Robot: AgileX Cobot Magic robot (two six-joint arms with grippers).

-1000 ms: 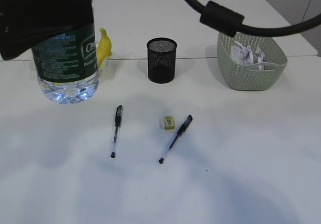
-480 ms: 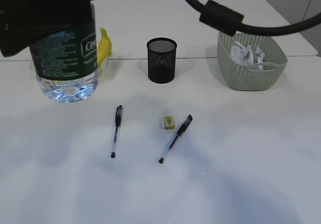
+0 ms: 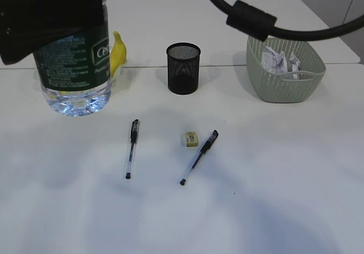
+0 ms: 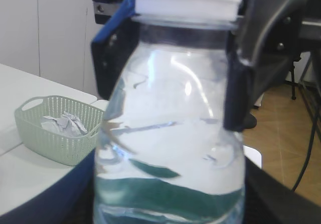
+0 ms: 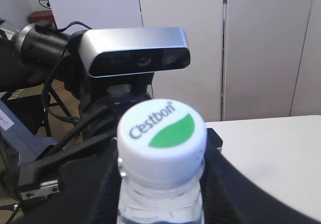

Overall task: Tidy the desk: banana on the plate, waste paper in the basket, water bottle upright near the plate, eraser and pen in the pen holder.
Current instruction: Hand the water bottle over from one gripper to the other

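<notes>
Two pens lie flat on the table (image 3: 273,197), the left pen (image 3: 131,148) apart from the eraser (image 3: 190,138), the right pen (image 3: 199,157) just beside it. Behind stand the holder (image 3: 183,69) and the basket (image 3: 284,89) with paper (image 3: 280,59). The bottle (image 3: 74,66) hangs upright at left, hiding most of the banana (image 3: 118,53)

Left wrist: the left gripper (image 4: 180,68) clamps the bottle (image 4: 170,148) below its cap

Right wrist: the right gripper (image 5: 160,196) hugs the bottle (image 5: 161,133) on both sides
</notes>
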